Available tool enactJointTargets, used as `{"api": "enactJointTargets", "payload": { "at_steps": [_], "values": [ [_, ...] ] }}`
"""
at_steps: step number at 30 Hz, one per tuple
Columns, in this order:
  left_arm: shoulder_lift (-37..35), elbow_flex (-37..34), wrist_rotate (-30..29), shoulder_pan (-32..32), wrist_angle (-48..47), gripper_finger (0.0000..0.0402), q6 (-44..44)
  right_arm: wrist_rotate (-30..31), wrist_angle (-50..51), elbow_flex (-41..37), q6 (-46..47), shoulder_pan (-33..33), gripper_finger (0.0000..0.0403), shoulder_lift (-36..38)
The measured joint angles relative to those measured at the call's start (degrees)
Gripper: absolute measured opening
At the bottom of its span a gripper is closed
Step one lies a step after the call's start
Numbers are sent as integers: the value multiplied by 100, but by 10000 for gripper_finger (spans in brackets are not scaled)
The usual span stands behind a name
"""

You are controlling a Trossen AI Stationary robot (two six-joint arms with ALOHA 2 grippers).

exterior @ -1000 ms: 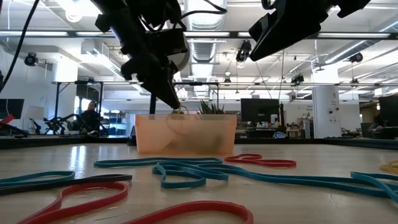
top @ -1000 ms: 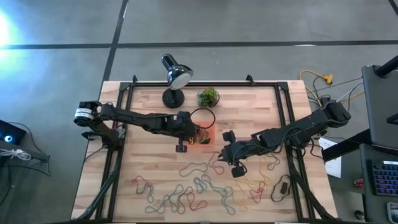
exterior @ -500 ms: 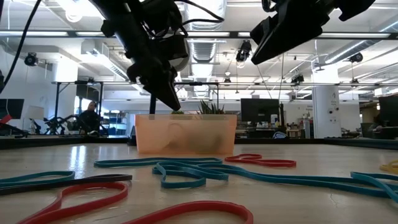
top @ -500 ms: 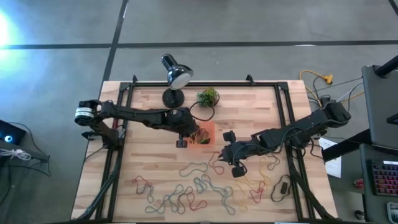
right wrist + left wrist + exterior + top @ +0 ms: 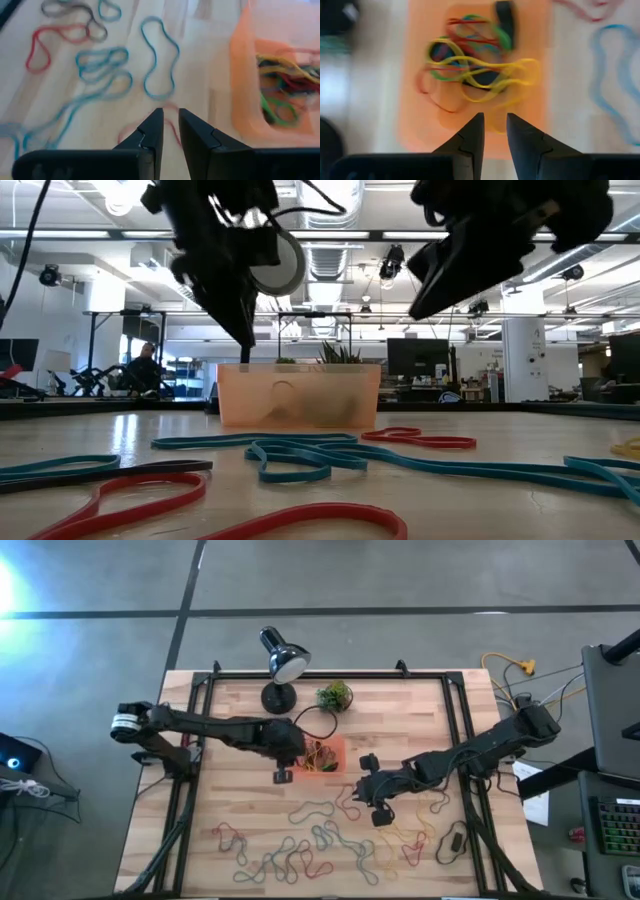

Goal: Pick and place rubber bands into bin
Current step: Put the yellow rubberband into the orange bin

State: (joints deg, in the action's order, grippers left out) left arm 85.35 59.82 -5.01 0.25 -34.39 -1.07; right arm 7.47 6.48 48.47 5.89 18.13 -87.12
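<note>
The orange-red bin (image 5: 334,750) stands mid-table and holds a tangle of yellow, red and green rubber bands (image 5: 480,70). My left gripper (image 5: 495,119) hovers open above the bin's left edge (image 5: 420,125), with nothing between its fingers; in the low view, my left gripper (image 5: 245,340) is above the rim. Many more rubber bands (image 5: 320,840) lie flat on the wood nearer the front. My right gripper (image 5: 171,114) hangs over them to the right of the bin (image 5: 240,100), its fingers a narrow gap apart and empty, above a red band (image 5: 172,132).
A black desk lamp (image 5: 283,665) and a small potted plant (image 5: 334,696) stand behind the bin, with a black cable loop (image 5: 325,725) between them. Black frame rails (image 5: 460,740) run along the table's sides. A blue band (image 5: 160,60) lies ahead of my right gripper.
My left gripper has drawn back from inside the bin toward the table's left edge and has risen a little above the rim. My right gripper has sunk toward the bands on the table.
</note>
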Motion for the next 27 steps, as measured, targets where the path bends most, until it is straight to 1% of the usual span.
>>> {"api": "enactJointTargets", "payload": {
  "at_steps": [1,4,6,7,9,13,16,18,24,27],
  "values": [
    [-85,-21,46,-124,9,66,-94,-7,-234,-58,-2,0,54,-66],
    [-322,-99,104,-560,-24,66,-340,-51,-535,-103,-70,1,54,-343],
    [-417,-114,103,-873,-58,66,-521,-60,-361,-101,-111,7,54,-477],
    [-474,-117,104,-1026,-61,66,-606,-26,-169,-101,-32,9,54,-503],
    [-538,-153,103,-1324,-97,66,-776,67,549,-103,274,9,54,-541],
    [-596,-199,26,-1773,-28,66,-915,301,2180,-108,1351,9,54,-395],
    [-564,-208,-113,-1963,-10,66,-923,218,3152,-108,2089,60,54,-229],
    [-530,-210,-233,-2020,-2,66,-921,97,3508,-108,2399,139,54,-103],
    [-388,-212,-425,-2020,33,66,-926,-627,3652,-114,2860,509,54,234],
    [-289,-212,-414,-2023,42,66,-926,-737,3662,-122,3190,816,54,366]
  ]
}}
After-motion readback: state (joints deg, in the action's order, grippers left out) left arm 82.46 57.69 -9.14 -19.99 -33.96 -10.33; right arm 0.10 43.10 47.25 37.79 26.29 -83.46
